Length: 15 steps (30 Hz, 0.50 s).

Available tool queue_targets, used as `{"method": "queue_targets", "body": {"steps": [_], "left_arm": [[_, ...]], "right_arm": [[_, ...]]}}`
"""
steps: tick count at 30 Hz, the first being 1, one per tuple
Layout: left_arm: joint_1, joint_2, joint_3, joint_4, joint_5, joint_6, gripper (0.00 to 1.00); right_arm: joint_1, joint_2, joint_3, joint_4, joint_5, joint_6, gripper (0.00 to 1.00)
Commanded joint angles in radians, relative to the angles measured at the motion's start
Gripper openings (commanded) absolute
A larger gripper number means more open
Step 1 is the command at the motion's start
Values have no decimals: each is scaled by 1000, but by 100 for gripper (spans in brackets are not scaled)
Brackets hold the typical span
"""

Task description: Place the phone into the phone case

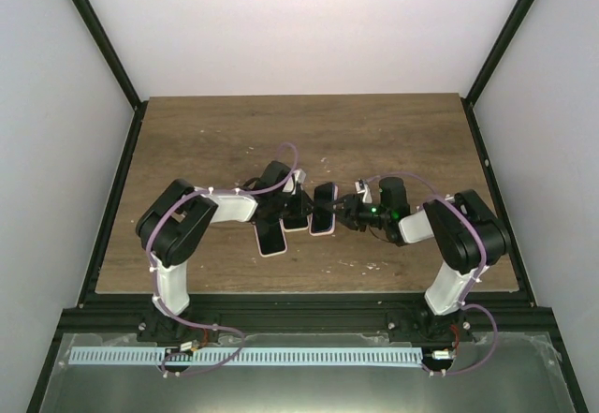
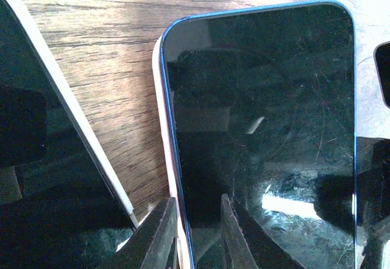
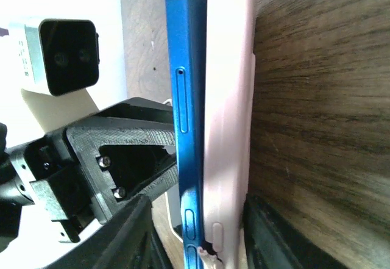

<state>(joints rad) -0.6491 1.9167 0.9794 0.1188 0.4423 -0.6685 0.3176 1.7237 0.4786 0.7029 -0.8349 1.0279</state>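
**Right wrist view: phone sits proud of its case, and a slip is the risk**

Nearest, the right gripper (image 3: 196, 220) straddles the blue phone (image 3: 186, 129) and the pink phone case (image 3: 228, 129) together. I cannot tell whether its pads are pressing. The phone lies against the case wall, not sunk into it.

The left gripper (image 2: 195, 217) is part open at the phone's long edge and the case lip, with one finger on the glass. An uneven squeeze could skid that finger or pop the phone free.

The left gripper is just beside at 9 o'clock, leaving little room there. Farther off, the table (image 1: 393, 141) is open toward 12 o'clock, and its front edge lies near at 6 o'clock.
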Motion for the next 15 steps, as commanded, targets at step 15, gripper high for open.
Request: {"method": "queue_targets", "body": {"steps": [15], "left_arm": [[-16,-212,25,-111,-8,-32,37]], "right_arm": [[14,-109,74,-275,144,-203,11]]}}
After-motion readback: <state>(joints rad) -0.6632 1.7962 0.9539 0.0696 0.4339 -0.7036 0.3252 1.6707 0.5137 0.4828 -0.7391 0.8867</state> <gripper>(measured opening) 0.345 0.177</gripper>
